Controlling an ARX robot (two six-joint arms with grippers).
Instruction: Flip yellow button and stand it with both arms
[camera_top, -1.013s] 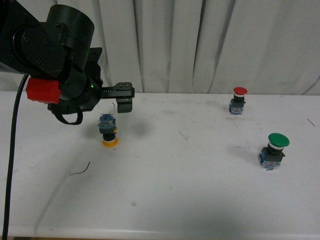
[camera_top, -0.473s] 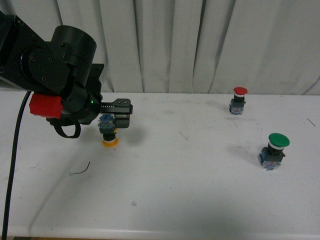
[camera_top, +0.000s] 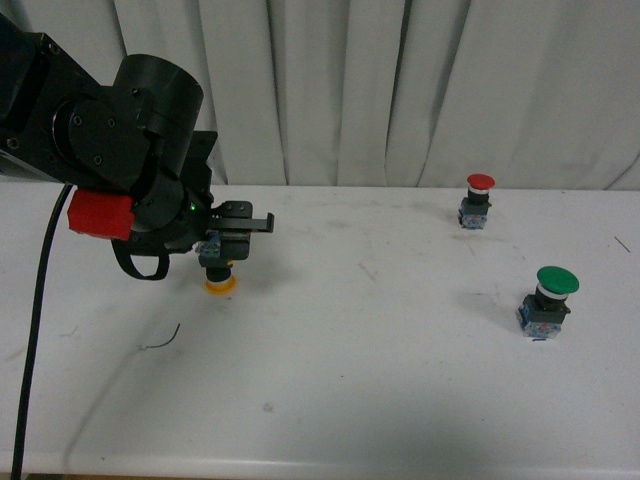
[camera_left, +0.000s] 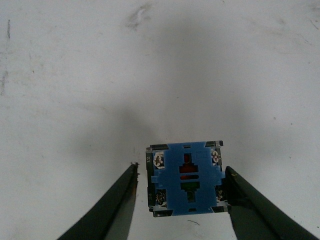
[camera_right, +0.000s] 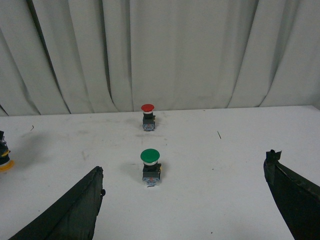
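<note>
The bulky black left arm (camera_top: 120, 150) hides part of the small upturned yellow button (camera_top: 217, 279). Its round orange cap, resting on the table at the left, its black body and part of its blue block show. Its blue plastic contact block faces up between the fingers of the left gripper (camera_left: 181, 169), which are spread either side, one seemingly touching. The right gripper (camera_right: 184, 165) gapes wide, its fingers cut off. The scuffed white table (camera_top: 400, 380) meets a pleated white curtain (camera_top: 400, 90). A red-capped switch (camera_top: 478, 200) stands far right, a green-capped switch (camera_top: 547, 300) nearer.
</note>
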